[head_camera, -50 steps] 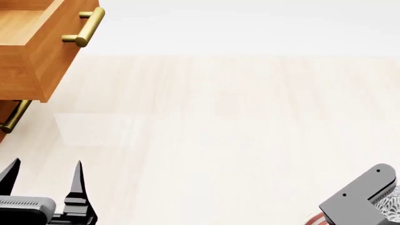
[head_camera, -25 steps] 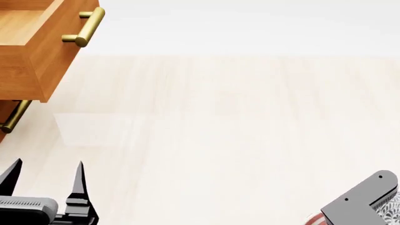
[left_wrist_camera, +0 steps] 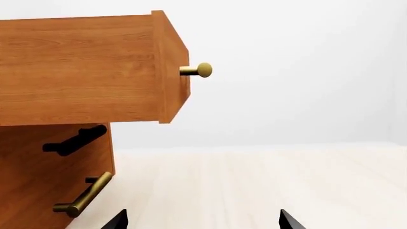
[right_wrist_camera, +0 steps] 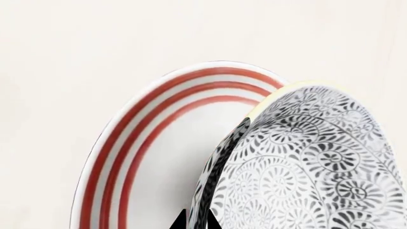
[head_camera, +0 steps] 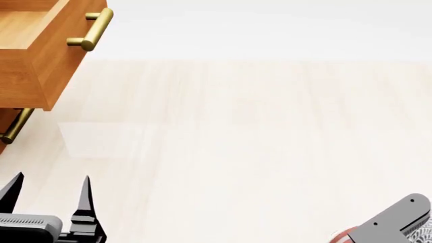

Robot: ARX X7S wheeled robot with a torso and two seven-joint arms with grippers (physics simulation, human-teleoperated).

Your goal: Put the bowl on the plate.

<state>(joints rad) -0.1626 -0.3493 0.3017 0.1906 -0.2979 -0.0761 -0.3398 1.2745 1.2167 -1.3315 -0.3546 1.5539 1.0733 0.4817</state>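
Both tips of right end effector [right_wrist_camera: 194,222] pinch bowl [right_wrist_camera: 305,162] rim, over plate [right_wrist_camera: 137,138].

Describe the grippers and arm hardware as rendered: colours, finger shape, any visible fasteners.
The left gripper has two slim black fingers tapering to sharp points, mounted on a grey body with a fine ribbed strip. The right arm link is a plain grey angular bracket with small dark screw dots. The right gripper shows only black pointed fingertips. No cables or markings visible.
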